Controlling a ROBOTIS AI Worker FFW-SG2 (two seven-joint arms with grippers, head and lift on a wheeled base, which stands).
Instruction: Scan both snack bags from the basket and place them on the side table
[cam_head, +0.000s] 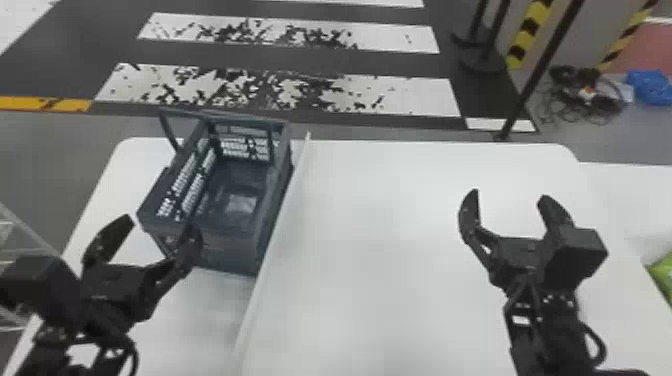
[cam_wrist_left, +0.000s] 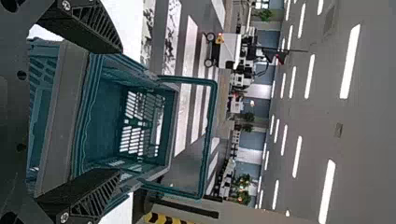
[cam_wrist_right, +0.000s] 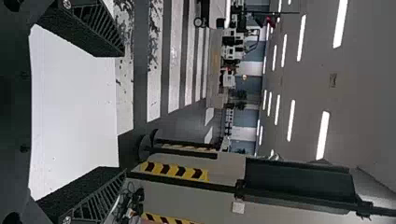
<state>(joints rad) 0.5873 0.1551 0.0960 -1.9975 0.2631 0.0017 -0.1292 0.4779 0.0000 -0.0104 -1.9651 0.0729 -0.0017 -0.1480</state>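
Note:
The dark basket (cam_head: 232, 250) stands on the left part of the white table, its handle tipped toward the far side; I see no snack bag inside. My left gripper (cam_head: 159, 234) is open at the basket's near left corner, one fingertip overlapping that corner in view. In the left wrist view, the basket (cam_wrist_left: 65, 116) lies beyond the open left gripper (cam_wrist_left: 120, 112). My right gripper (cam_head: 510, 197) stands open above the white table's right half, nothing between its fingers; the right wrist view also shows the right gripper (cam_wrist_right: 123, 114) spread wide. A green bag (cam_head: 662, 275) is at the right edge.
A thin raised white divider (cam_head: 275, 240) runs along the basket's right side. The white table (cam_head: 375, 225) extends to the right, with another white surface (cam_head: 620, 200) beside it. Dark posts (cam_head: 542, 65) stand on the floor beyond, near tangled cables (cam_head: 585, 95).

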